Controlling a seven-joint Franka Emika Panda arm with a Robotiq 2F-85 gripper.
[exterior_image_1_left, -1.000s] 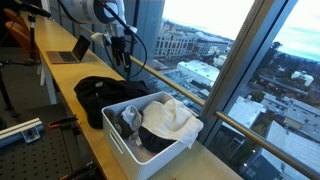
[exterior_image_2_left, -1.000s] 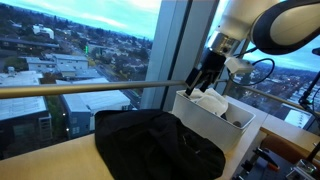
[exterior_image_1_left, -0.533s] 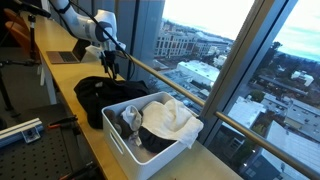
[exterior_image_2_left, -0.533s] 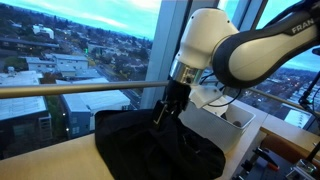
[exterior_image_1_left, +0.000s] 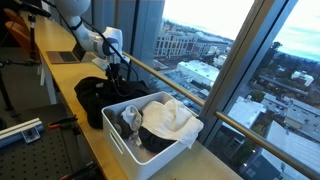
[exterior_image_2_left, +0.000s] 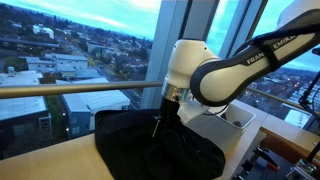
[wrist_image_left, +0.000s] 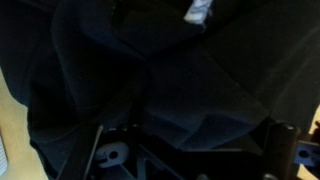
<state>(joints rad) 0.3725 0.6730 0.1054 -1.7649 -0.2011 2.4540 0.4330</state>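
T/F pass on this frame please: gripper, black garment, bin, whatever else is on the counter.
1. The gripper hangs right above the black garment. True.
2. The white bin is empty. False: it holds a white cloth and darker pieces.
3. The black garment lies inside the bin. False: it lies on the wooden counter, beside the bin.
4. In the wrist view, dark cloth fills almost the whole picture and the jaws stand apart. True.
5. A laptop stands open on the counter beyond the arm. True.
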